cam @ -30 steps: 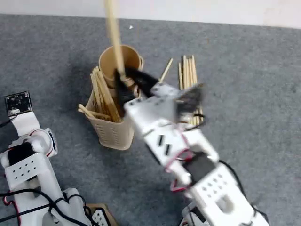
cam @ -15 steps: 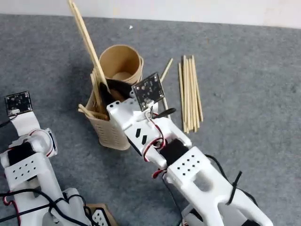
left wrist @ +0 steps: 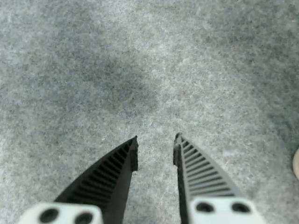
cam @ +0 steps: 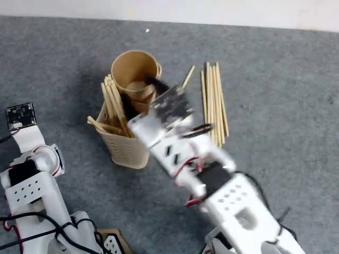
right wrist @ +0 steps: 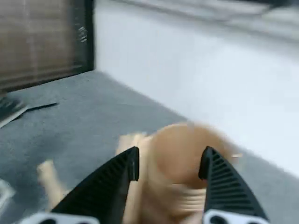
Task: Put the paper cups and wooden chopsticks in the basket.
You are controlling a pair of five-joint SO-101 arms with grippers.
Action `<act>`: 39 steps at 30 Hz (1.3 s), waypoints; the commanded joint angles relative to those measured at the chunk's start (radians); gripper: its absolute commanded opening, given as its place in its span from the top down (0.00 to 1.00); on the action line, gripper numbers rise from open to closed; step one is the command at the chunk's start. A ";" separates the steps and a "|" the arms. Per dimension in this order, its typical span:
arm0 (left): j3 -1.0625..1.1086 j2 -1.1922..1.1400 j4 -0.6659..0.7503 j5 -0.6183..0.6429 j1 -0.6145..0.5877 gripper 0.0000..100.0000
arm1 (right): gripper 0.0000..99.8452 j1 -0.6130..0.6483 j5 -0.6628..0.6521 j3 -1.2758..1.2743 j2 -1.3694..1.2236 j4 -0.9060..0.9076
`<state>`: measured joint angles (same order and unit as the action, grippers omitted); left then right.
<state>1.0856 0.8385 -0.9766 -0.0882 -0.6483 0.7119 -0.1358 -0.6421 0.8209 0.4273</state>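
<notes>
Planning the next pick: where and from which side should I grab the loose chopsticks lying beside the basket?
Grip the loose chopsticks near mid-length, straight down from above, jaws closing across the row. They lie flat on the carpet, side by side and nearly parallel, so a sideways approach would probably just push them.

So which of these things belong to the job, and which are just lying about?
Job: beige plastic basket; stacked brown paper cups at its far end; wooden chopsticks standing in it; loose wooden chopsticks beside it.
Lying about: grey carpet; white scrap near the wall.
</notes>
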 commanded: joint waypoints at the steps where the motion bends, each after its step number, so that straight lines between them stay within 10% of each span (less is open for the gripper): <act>1: -0.002 0.016 0.014 -0.005 0.015 0.84 | 0.78 -0.255 -0.018 0.338 0.021 0.374; 9: -0.002 0.016 0.011 -0.005 0.016 0.84 | 0.78 -0.598 -0.183 0.389 -0.484 0.544; 20: -0.001 0.016 0.012 -0.005 0.016 0.84 | 0.78 -0.653 -0.175 0.503 -1.046 0.443; 39: -0.001 0.016 0.014 -0.005 0.016 0.84 | 0.78 -0.650 -0.175 0.576 -1.268 0.438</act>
<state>1.0886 0.8385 -0.9766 -0.0882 -0.6483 0.0583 -0.3168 -0.0882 -0.4342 0.8707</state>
